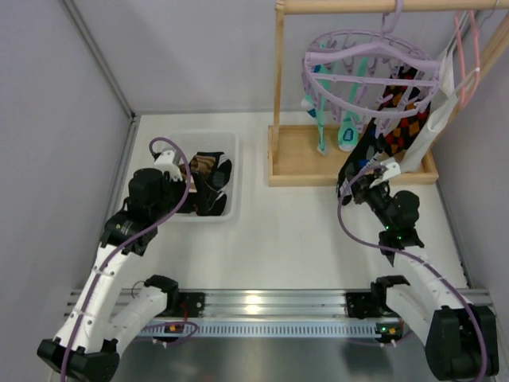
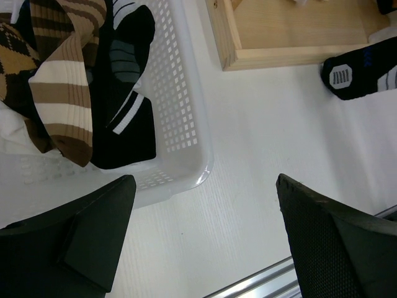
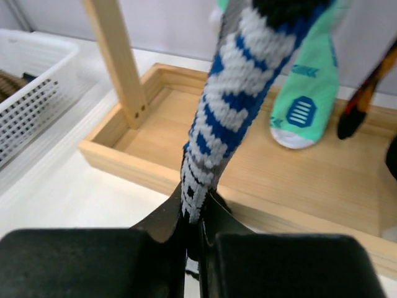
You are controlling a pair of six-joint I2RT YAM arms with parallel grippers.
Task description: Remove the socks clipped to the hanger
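Note:
The lavender ring hanger (image 1: pixel 370 76) hangs from the wooden rack's top bar. Teal socks (image 1: pixel 347 135), an orange-red-black argyle sock (image 1: pixel 403 127) and a black sock with blue and grey marks (image 1: pixel 366 147) dangle from its pegs. My right gripper (image 1: pixel 355 181) is shut on the lower end of the black, blue and grey sock (image 3: pixel 232 105), which stretches up to the hanger. A teal sock (image 3: pixel 307 102) hangs behind it. My left gripper (image 1: pixel 184 171) is open and empty over the white basket (image 2: pixel 180 118), which holds a brown-tan striped sock (image 2: pixel 62 81) and a black sock (image 2: pixel 127 99).
The wooden rack's base tray (image 1: pixel 298 159) lies under the hanger, with its post (image 3: pixel 118 62) at the left. A pink wire clothes hanger (image 1: pixel 465 56) and a white cloth (image 1: pixel 433 119) hang at the right. Grey walls close in on both sides. A metal rail (image 1: pixel 270 306) runs along the near edge.

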